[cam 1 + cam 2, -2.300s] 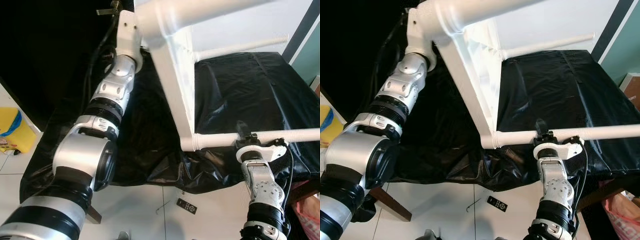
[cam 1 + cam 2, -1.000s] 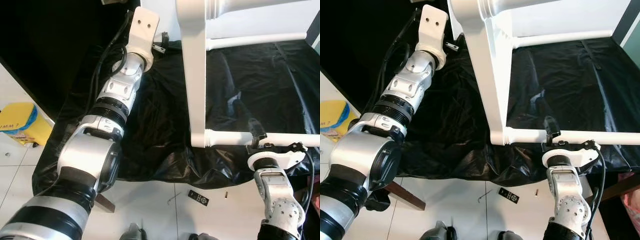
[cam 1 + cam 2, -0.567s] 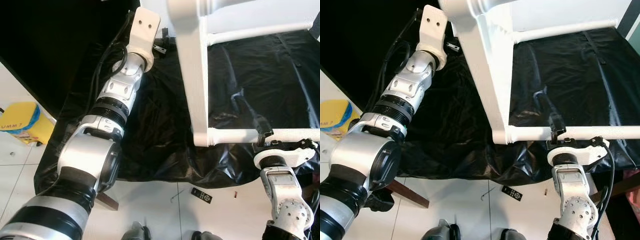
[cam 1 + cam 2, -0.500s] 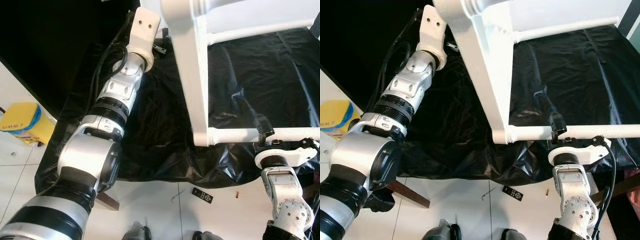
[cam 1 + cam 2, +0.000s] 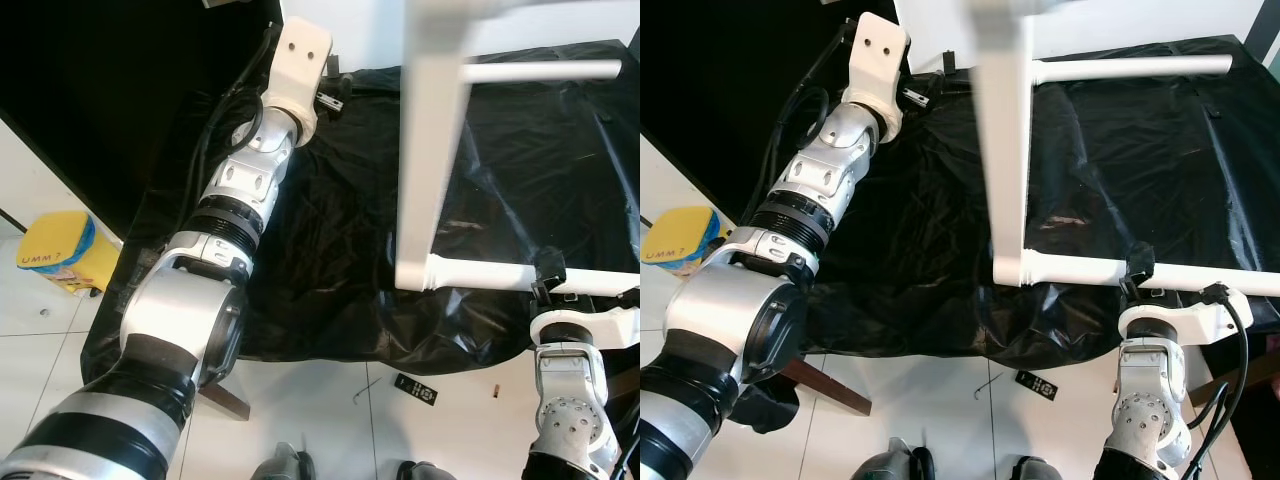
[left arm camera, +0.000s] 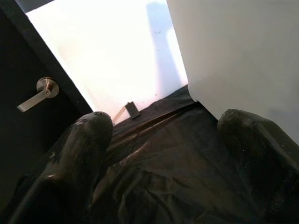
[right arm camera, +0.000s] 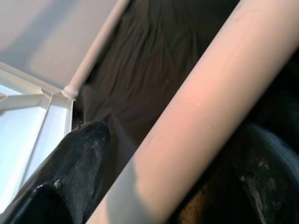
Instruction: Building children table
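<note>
So the whole work surface is a table draped in crinkly black plastic sheeting (image 5: 330, 230), hanging in folds over the near edge. Floor underneath is white tile (image 5: 320, 420). Off to the robot's left there's a dark door or panel, and in the left wrist view you can make out a silver lever door handle (image 6: 36, 92) on it, next to a bright white wall. A brown wooden table leg (image 5: 830, 385) pokes out from under the sheet.

Stuff lying around: a yellow container with a blue band (image 5: 55, 255) on the floor by the dark panel, a small black remote (image 5: 415, 388) on the tile just below the sheet's edge, and a thin bit of wire near it.

The white children table frame (image 5: 425, 170) is resting on the sheeting on its side, one flat white post running down the middle of the view and round legs sticking out toward the robot's right. It cuts across a good chunk of the covered table.

The right gripper (image 7: 154, 163) is at the near edge, its two black fingers pinching the lower round leg (image 5: 1090, 270) just past the joint with the post. The left gripper (image 6: 163, 154) is up at the far side of the table, fingers spread with nothing between them, a white panel of the frame right beside one finger.
</note>
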### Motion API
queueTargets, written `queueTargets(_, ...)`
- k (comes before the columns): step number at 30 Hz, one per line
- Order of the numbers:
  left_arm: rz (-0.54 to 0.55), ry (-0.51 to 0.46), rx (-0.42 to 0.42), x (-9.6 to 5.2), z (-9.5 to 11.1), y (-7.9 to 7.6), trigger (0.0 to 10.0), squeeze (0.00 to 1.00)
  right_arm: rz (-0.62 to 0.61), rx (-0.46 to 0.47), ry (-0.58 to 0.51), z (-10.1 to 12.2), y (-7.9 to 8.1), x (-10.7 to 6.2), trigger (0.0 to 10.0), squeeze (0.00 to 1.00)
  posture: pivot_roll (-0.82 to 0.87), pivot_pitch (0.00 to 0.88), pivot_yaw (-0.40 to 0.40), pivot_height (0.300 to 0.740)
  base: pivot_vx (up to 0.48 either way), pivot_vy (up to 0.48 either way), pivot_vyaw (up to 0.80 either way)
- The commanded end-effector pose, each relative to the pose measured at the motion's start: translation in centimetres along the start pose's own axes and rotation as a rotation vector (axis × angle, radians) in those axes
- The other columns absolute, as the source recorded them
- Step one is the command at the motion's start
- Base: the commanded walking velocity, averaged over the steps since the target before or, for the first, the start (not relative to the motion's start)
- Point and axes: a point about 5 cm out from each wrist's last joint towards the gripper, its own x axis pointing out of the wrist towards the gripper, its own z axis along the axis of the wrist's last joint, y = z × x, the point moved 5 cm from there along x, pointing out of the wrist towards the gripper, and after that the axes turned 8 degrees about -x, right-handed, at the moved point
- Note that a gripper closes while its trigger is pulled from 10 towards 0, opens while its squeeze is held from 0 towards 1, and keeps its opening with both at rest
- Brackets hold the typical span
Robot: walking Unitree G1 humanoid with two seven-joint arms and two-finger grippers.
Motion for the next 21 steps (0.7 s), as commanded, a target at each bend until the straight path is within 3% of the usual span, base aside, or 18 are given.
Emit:
queueTargets(1,-0.002,-0.014,0.021,0.0,0.5,0.3,10.0,0.00,-0.395,-0.177,0.275,-5.3,-12.0,-13.0,10.0,0.00,0.00,0.138,0.173,0.740,0.000,0.000,0.00)
queueTargets(2,-0.003,-0.015,0.021,0.0,0.5,0.4,10.0,0.00,-0.394,-0.226,0.247,-4.7,-12.2,-13.0,10.0,0.00,0.00,0.138,0.173,0.740,0.000,0.000,0.00)
queueTargets(3,-0.006,-0.009,0.021,0.0,0.4,0.4,10.0,0.00,-0.490,-0.359,0.187,-3.4,-13.4,-13.4,10.0,0.00,-0.01,0.141,0.184,0.740,0.000,0.000,0.00)
queueTargets(8,-0.010,-0.004,0.018,0.0,0.3,0.3,10.0,0.00,-0.588,-0.466,0.126,-2.5,-14.3,-14.0,10.0,0.00,-0.01,0.143,0.192,0.740,0.000,0.000,0.00)
queueTargets(10,-0.016,-0.002,0.020,0.1,0.2,0.1,10.0,0.00,-0.706,-0.527,0.117,-2.0,-15.2,-14.9,10.0,0.00,-0.01,0.144,0.199,0.740,0.000,0.000,0.00)
queueTargets(12,-0.019,-0.002,0.021,0.1,0.3,0.1,10.0,0.00,-0.709,-0.577,0.083,-1.3,-14.8,-14.9,10.0,0.00,0.00,0.143,0.204,0.740,0.000,0.000,0.00)
queueTargets(14,-0.027,-0.004,0.018,0.1,0.4,0.0,10.0,0.00,-0.661,-0.650,-0.019,0.6,-12.8,-13.6,10.0,0.00,0.00,0.142,0.208,0.740,0.000,0.000,0.00)
queueTargets(21,-0.038,-0.001,0.019,0.1,0.2,-0.4,10.0,0.00,-0.591,-0.708,-0.162,3.3,-10.7,-11.2,10.0,0.00,0.00,0.138,0.200,0.740,0.000,0.000,0.00)
